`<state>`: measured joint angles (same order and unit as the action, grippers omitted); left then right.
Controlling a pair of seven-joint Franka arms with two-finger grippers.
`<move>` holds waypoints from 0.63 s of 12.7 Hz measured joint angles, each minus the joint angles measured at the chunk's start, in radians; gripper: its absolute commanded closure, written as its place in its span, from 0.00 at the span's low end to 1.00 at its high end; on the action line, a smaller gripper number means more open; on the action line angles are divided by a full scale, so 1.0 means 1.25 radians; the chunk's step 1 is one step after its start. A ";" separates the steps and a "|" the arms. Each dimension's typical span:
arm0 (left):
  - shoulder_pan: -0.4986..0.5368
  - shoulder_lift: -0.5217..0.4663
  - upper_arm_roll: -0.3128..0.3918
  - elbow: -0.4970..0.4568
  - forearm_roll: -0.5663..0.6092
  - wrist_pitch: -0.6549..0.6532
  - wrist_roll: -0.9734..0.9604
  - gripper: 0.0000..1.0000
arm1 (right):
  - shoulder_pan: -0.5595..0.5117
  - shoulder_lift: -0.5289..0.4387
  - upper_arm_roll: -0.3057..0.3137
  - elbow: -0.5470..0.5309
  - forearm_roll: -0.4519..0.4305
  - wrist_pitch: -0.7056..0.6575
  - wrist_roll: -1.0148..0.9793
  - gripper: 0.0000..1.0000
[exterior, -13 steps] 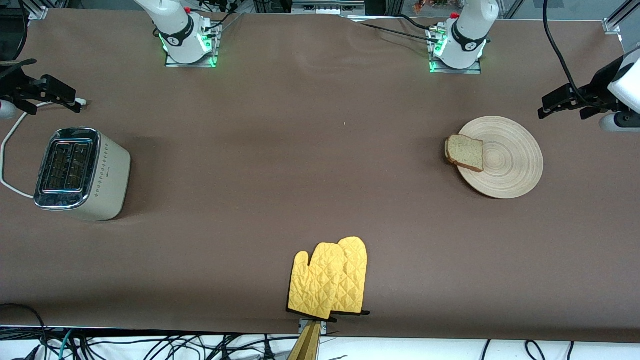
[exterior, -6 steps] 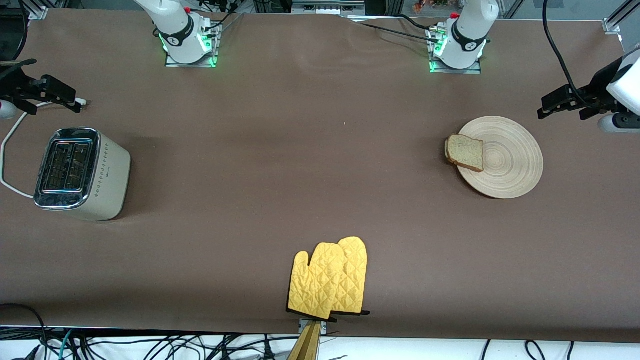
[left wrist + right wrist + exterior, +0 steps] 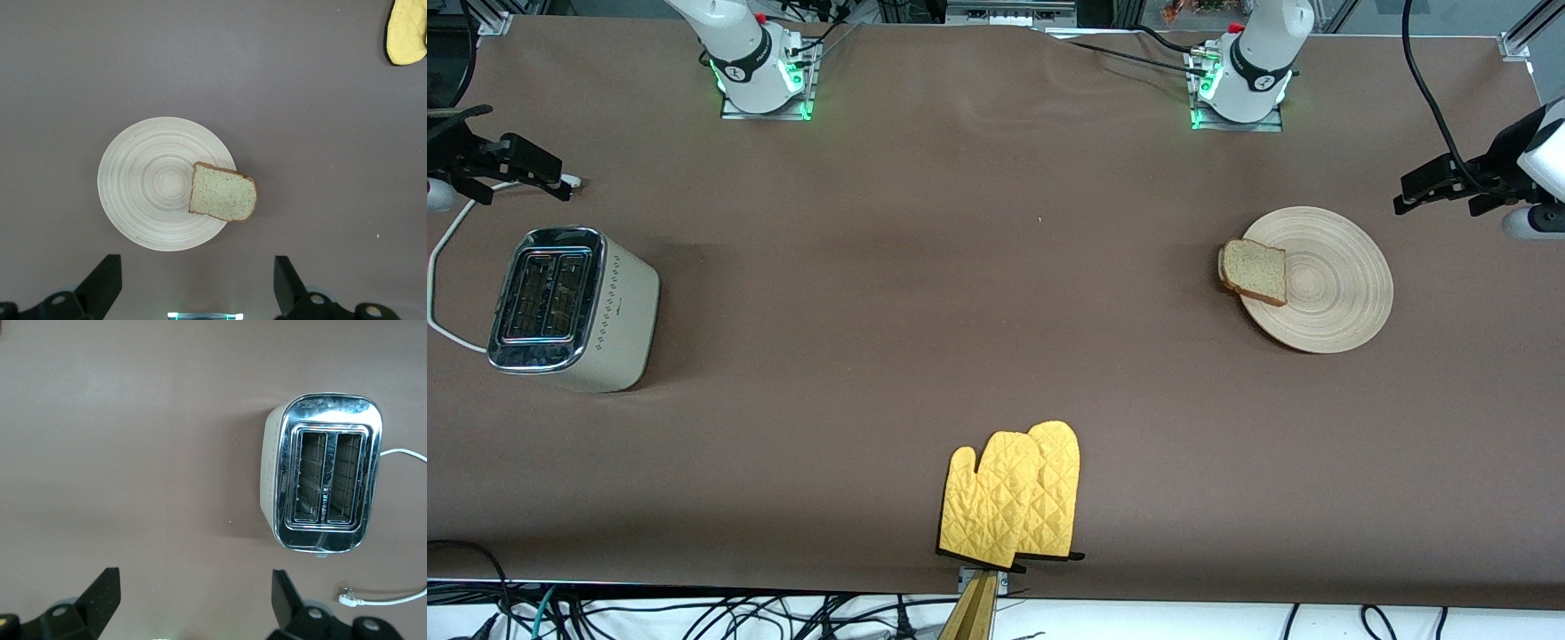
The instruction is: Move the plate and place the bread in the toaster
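Observation:
The pale wooden plate (image 3: 1334, 298) lies on the brown table toward the left arm's end. The bread (image 3: 1256, 272) lies flat on the plate's rim on the side toward the right arm's end and overhangs it. In the left wrist view the plate (image 3: 143, 190) and bread (image 3: 223, 195) show from above. My left gripper (image 3: 1449, 188) (image 3: 195, 287) is open and empty, up in the air beside the plate. The cream toaster (image 3: 574, 307) (image 3: 327, 473) stands at the right arm's end with both slots empty. My right gripper (image 3: 503, 171) (image 3: 192, 603) is open and empty, in the air beside the toaster.
Two yellow oven mitts (image 3: 1014, 498) lie at the table edge nearest the front camera; one also shows in the left wrist view (image 3: 407, 30). The toaster's white cord (image 3: 438, 267) loops on the table and its plug (image 3: 347, 600) lies loose. Both arm bases stand along the table's other long edge.
My left gripper has shifted a little away from the plate toward the left arm's end of the table. The right gripper, plate, bread and toaster have not moved.

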<state>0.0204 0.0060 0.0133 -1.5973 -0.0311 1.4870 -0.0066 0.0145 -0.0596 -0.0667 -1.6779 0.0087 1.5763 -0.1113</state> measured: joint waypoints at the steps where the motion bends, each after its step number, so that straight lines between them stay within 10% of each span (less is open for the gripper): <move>1: 0.000 0.003 -0.001 0.000 0.017 0.005 0.000 0.00 | 0.000 0.000 0.000 0.000 0.000 0.000 0.000 0.00; 8: 0.000 0.008 -0.003 0.000 0.050 0.010 0.002 0.00 | 0.000 0.000 0.000 0.000 0.000 0.000 0.000 0.00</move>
<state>0.0203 0.0154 0.0095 -1.5973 0.0318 1.4998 -0.0045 0.0145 -0.0595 -0.0667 -1.6779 0.0087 1.5763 -0.1113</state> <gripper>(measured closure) 0.000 0.000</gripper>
